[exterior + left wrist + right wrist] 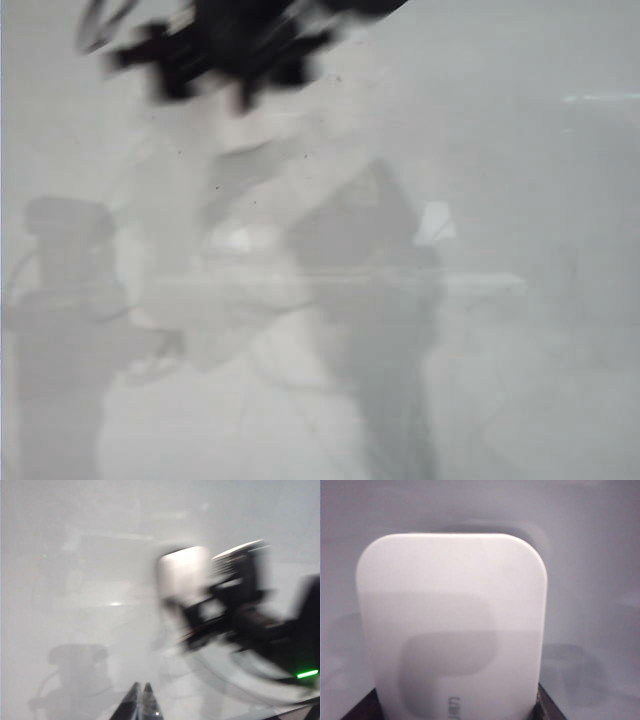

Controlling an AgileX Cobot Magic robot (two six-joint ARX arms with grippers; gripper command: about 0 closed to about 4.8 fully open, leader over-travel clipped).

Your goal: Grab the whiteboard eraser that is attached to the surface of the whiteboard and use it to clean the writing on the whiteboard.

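Eraser work, mid-sweep. Right gripper [200, 615] clamped on the whiteboard eraser [452, 630], the block filling the right wrist view between dark fingers [547, 707] at its edges; in the left wrist view it shows blurred over the whiteboard [75, 530]. Left gripper [141, 700] parked near the board, tips pressed together, holding nothing. Writing not visible in any view, so progress unclear. Judgement: keep the eraser face flat on the board, pressure even, strokes overlapping; tilt would lift an edge and leave streaks
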